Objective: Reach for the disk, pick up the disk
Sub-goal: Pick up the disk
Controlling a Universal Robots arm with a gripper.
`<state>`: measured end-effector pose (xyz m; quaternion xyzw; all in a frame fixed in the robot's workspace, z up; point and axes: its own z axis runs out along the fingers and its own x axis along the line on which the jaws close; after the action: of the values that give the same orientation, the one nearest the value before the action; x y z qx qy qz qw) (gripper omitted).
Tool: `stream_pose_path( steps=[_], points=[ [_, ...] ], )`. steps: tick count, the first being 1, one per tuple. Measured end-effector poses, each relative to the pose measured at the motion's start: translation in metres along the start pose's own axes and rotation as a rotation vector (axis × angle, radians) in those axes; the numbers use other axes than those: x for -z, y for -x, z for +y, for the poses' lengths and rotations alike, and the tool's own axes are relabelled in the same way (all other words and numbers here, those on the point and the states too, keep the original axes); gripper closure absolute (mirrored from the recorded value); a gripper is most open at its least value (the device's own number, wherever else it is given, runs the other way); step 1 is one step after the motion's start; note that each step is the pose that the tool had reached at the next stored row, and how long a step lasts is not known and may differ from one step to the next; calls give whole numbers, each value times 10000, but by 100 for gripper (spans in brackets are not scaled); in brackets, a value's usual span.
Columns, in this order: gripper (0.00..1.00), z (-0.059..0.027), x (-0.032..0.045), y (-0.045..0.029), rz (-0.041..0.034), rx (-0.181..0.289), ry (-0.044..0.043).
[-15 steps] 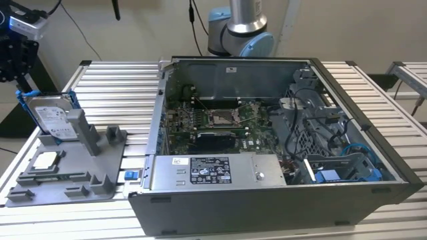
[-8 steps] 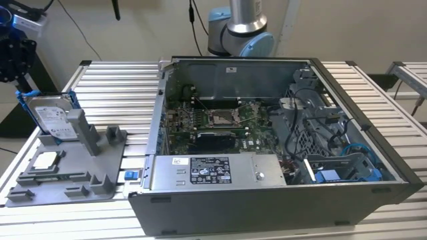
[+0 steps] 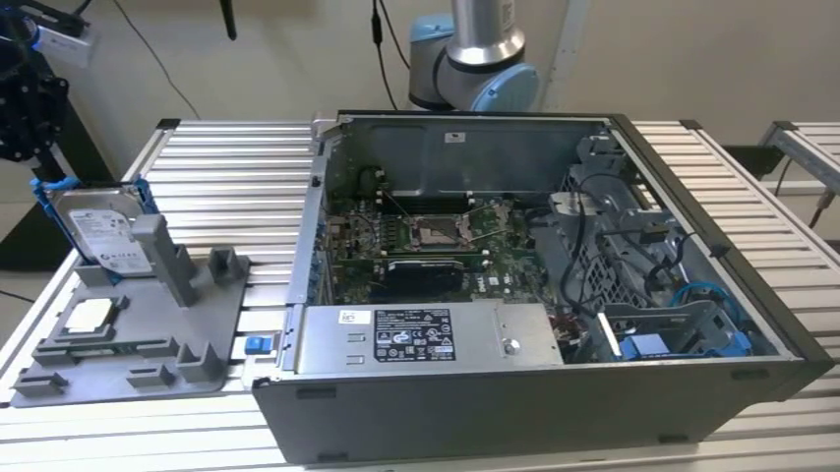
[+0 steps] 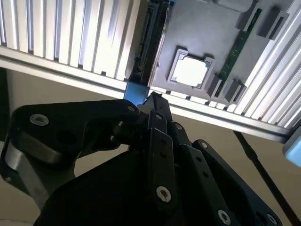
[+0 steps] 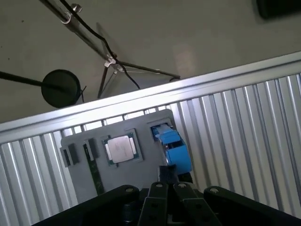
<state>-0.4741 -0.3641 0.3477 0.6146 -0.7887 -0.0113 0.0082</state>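
One gripper (image 5: 167,181): hangs close to the disk's blue-framed end; the jaws are clenched.
Disk (image 3: 102,231): stands upright in the grey fixture (image 3: 157,320), at the exterior view's left.
Handling: probably stiff, rather heavy, smooth metal, sensitive to shocks.
Hold: likely across the blue bracket (image 5: 175,147), at the free upper end.
Count: one disk, one square chip (image 3: 90,315), one open computer case (image 3: 525,413).
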Motion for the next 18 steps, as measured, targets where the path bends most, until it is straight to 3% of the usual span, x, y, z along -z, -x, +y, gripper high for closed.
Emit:
stream_pose_path(
  steps=[2,6,7,10,18],
  points=[
    [100,10,-6,40,1,76,0],
    [100,11,-7,46,45,94,-11],
    [0,12,-6,46,54,92,-13],
    [0,11,-23,48,62,100,-16],
    [0,13,-161,71,77,636,-16]
  ],
)
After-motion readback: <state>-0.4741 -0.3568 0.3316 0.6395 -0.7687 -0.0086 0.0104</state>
